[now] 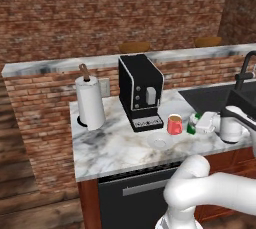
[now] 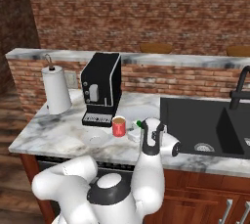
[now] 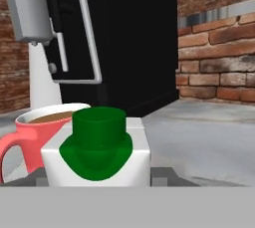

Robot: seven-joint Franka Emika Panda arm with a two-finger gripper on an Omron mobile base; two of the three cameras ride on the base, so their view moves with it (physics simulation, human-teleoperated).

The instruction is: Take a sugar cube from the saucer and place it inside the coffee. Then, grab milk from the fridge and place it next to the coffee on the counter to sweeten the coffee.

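On the marble bench (image 1: 115, 149), left base view: red mug (image 1: 174, 124) of coffee in front of a black boxy coffee machine (image 1: 141, 92), shallow white saucer (image 1: 160, 142) just before it, paper towel roll (image 1: 90, 104) well to the left. Just right of the mug, milk carton (image 1: 196, 123), white with green, pinched in the gripper (image 1: 208, 124), hand reaching in level from the right.

From the right base view: same line-up, carton between mug and black sink (image 2: 205, 125), very near the mug. Cannot tell whether it rests on the bench or hangs just above.

Along the hand view: green cap and white shoulder of the carton close up, 2 dark fingertips (image 3: 160, 176) hugging its flat sides; mug rim and brown liquid just behind to the left.

Likely light, thin-walled and a little soft: firm squeeze could dent it. Smooth faces may slip, so best held across 2 opposite flat sides at mid-body, not the rounded cap. Mug hard and glossy, easily nudged and spilled.
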